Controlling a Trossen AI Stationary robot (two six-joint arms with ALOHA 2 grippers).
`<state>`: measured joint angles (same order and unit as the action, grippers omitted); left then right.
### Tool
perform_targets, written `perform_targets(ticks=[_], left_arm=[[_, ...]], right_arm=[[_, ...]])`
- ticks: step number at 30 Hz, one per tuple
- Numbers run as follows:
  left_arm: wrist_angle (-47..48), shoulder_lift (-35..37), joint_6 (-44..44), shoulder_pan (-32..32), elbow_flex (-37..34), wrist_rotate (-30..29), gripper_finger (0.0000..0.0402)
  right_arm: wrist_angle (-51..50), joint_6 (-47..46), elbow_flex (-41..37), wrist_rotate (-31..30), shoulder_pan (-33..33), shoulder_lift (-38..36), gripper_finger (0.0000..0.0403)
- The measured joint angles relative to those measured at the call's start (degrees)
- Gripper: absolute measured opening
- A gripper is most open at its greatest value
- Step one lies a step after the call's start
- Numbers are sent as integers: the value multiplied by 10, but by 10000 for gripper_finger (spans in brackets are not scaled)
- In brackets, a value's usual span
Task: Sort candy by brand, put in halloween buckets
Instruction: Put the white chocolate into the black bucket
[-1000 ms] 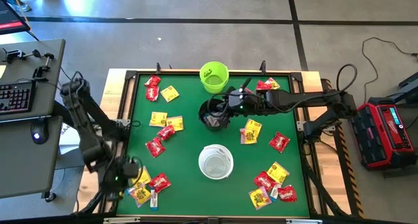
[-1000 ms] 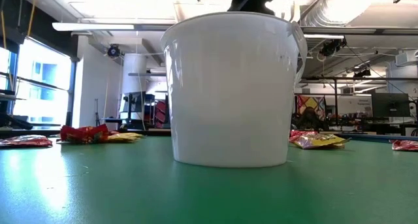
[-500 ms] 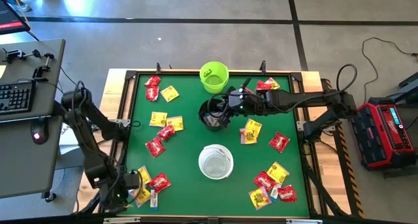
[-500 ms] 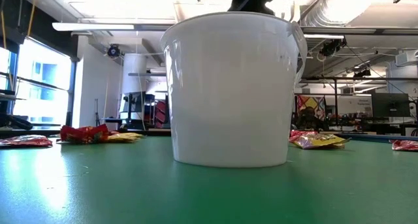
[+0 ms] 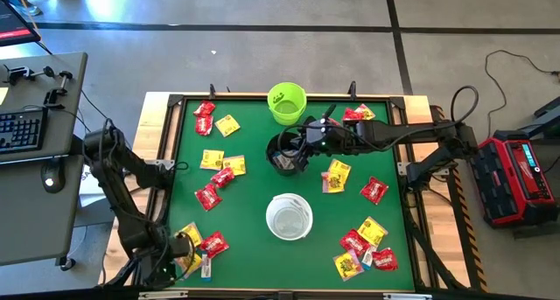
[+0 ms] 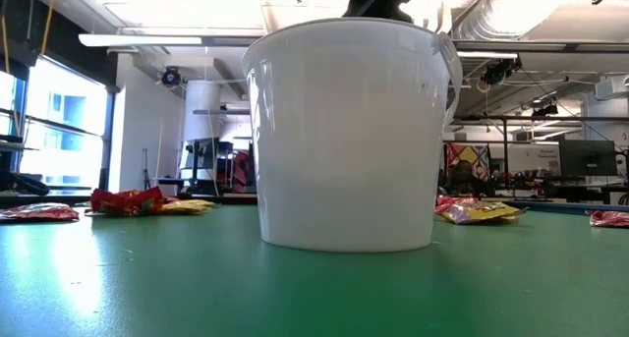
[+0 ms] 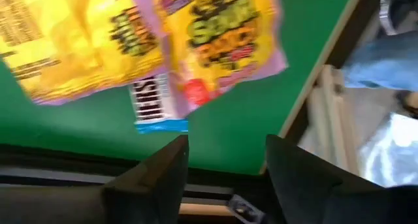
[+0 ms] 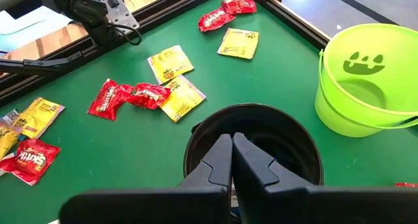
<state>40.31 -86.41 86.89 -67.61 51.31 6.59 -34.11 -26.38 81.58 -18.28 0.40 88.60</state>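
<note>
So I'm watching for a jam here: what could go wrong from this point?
The left gripper, open, is low over overlapping yellow packets and a small blue-and-white bar at the table's edge; it may pinch several brands or push one off. The right gripper, shut above the black bucket, could tip it.

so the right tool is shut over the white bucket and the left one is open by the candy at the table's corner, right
Not quite. The right tool is shut, but it hangs over the black bucket, not the white bucket, which stands apart nearer the table's front. The right wrist view and the high view both show this. The left tool is indeed open by the candy at the corner.
</note>
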Motion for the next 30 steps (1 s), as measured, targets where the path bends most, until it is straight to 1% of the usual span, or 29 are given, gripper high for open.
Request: perform_targets(ticks=[4,11,19,25,30], left_arm=[[26,-15,0,0,0,4,211],[53,-29,-24,0,0,-10,216],[48,-29,-16,0,0,-27,216],[51,-29,-31,0,0,-56,216],[45,-30,-33,2,-19,-49,216]], right_arm=[[0,1,0,0,0,0,0],[0,10,0,-4,0,0,0],[4,21,0,-5,0,0,0],[5,25,0,-8,0,0,0],[5,25,0,-8,0,0,0]])
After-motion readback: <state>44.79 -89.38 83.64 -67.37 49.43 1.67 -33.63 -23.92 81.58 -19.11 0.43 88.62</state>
